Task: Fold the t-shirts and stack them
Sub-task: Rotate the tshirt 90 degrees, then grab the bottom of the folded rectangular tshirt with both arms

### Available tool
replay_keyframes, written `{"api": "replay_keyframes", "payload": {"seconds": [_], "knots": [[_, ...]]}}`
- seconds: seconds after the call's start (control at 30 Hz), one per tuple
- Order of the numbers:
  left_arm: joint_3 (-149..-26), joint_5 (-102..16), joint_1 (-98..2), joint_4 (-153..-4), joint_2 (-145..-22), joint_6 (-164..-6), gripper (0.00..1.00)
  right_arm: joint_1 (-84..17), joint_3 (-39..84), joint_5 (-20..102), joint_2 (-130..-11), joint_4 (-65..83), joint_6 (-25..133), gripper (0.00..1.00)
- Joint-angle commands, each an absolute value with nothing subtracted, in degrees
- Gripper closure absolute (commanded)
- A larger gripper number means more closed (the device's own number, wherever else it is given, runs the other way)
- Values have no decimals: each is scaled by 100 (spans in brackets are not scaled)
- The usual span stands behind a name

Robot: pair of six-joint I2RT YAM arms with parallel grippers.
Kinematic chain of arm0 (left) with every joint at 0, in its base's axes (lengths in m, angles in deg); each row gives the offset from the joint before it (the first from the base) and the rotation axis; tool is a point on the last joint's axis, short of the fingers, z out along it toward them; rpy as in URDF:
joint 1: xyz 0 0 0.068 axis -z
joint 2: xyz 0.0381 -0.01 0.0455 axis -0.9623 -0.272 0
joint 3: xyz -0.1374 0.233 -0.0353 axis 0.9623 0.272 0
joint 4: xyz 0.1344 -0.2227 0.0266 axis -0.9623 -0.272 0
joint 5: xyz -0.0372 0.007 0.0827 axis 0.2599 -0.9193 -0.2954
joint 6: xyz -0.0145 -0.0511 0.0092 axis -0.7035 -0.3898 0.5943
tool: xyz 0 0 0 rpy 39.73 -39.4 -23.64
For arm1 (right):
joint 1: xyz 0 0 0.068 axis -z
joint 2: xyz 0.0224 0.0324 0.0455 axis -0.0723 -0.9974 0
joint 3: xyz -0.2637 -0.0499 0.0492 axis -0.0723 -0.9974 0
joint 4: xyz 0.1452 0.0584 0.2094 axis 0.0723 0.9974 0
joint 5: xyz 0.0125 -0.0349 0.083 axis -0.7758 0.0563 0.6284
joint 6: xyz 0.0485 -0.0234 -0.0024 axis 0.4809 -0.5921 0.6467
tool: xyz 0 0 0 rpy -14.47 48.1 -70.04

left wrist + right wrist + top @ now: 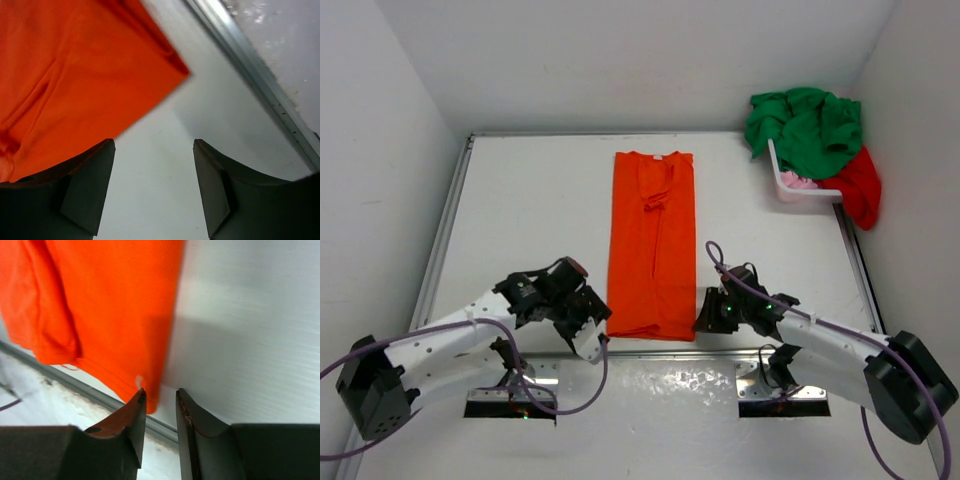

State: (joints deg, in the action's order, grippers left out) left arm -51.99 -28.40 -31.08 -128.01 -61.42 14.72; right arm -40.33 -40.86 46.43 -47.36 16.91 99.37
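Orange t-shirt [652, 245], ready to be picked up by its near corners

It is laid as a long strip on the table [530, 220]. The left gripper [154, 145] is held wide apart beside the near left corner, empty. The right gripper [160, 395] is parted a little at the near right corner; cloth is seen between its jaws. Both corners should likely be pinched through all layers and lifted together.
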Motion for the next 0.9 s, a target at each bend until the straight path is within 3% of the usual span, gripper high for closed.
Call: {"api": "replay_keyframes", "payload": {"seconds": [0.0, 0.23, 0.57, 0.67, 0.73, 0.83, 0.87], "knots": [[-4722, -2816, -2764, -11679, -6444, 2470, 38, -4018, -3800, 4203, -4586, 2610, 9410, 69], [-4423, -3035, -2227, -10910, -7298, 2600, 42, -4018, -3896, 4545, -4892, 1846, 9743, 65], [-4299, -2754, -2192, -10488, -7790, 2478, 42, -4361, -3641, 4668, -5675, 1363, 9893, 65], [-4282, -2693, -2157, -10321, -7887, 2486, 47, -4467, -3623, 4712, -5860, 1266, 9919, 66], [-4255, -2710, -2139, -10233, -7958, 2486, 55, -4475, -3685, 4765, -5930, 1143, 9972, 70], [-4220, -2702, -2139, -10180, -7958, 2382, 79, -4475, -3746, 4818, -5922, 1046, 10025, 82], [-4229, -2675, -2139, -10119, -7941, 2303, 97, -4475, -3746, 4818, -5887, 1055, 10016, 90]]}}
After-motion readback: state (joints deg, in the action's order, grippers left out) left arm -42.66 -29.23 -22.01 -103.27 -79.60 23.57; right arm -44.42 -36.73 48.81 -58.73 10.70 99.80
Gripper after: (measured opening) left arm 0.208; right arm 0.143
